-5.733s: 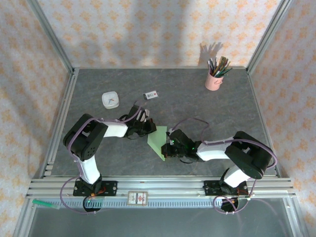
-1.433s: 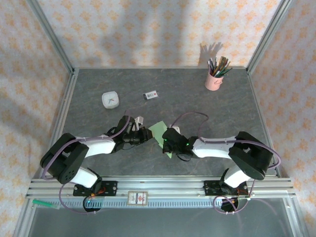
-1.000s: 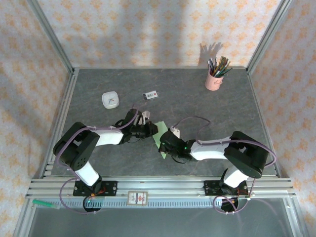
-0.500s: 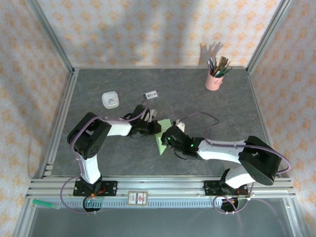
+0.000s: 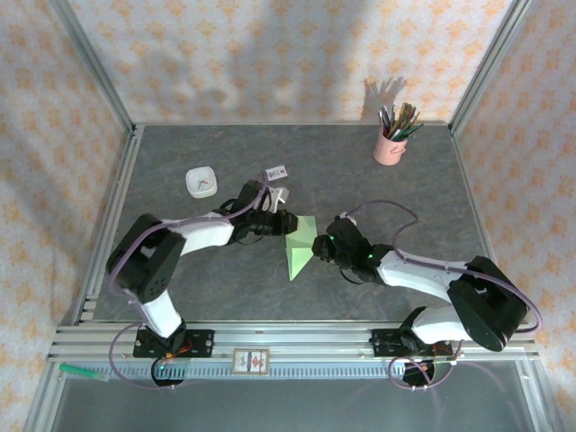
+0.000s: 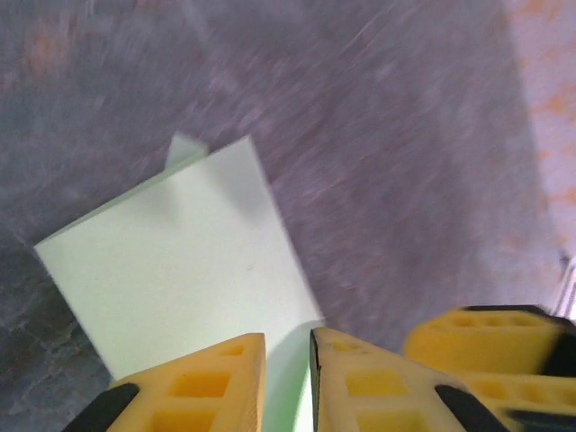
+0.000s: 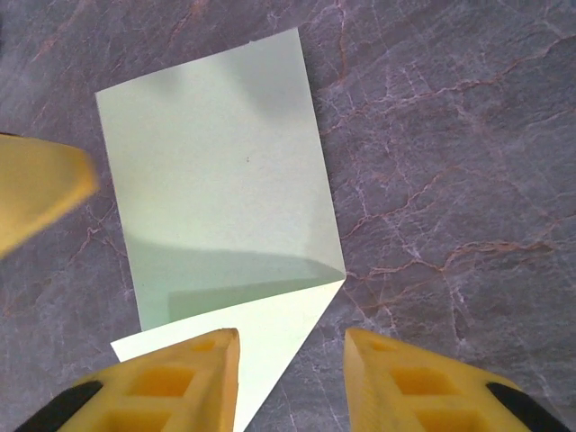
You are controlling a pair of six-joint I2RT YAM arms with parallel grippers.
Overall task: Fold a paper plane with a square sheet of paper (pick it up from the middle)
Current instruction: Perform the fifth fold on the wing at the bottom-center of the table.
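The square sheet of paper (image 5: 298, 247) lies mid-table, pale green and partly folded, one pointed end toward the near edge. In the left wrist view the sheet of paper (image 6: 180, 261) lies flat ahead. My left gripper (image 6: 288, 335) has its jaws close together, with a strip of green paper in the narrow gap; from above the left gripper (image 5: 283, 222) is at the sheet's far left corner. My right gripper (image 7: 292, 335) is open over the paper (image 7: 216, 171), and a raised folded flap (image 7: 261, 337) reaches its left finger. Seen from above, the right gripper (image 5: 318, 246) is at the sheet's right edge.
A pink pencil cup (image 5: 391, 147) stands at the far right. A small white dish (image 5: 201, 183) and a small printed card (image 5: 275, 173) lie behind the left arm. Metal rails run along the left side and the near edge. Bare grey table (image 5: 396, 202) stretches right of the paper.
Both grippers and the paper have drifted toward the far right. The right gripper moved farther back along the sheet's right edge, and the left gripper reached further across.
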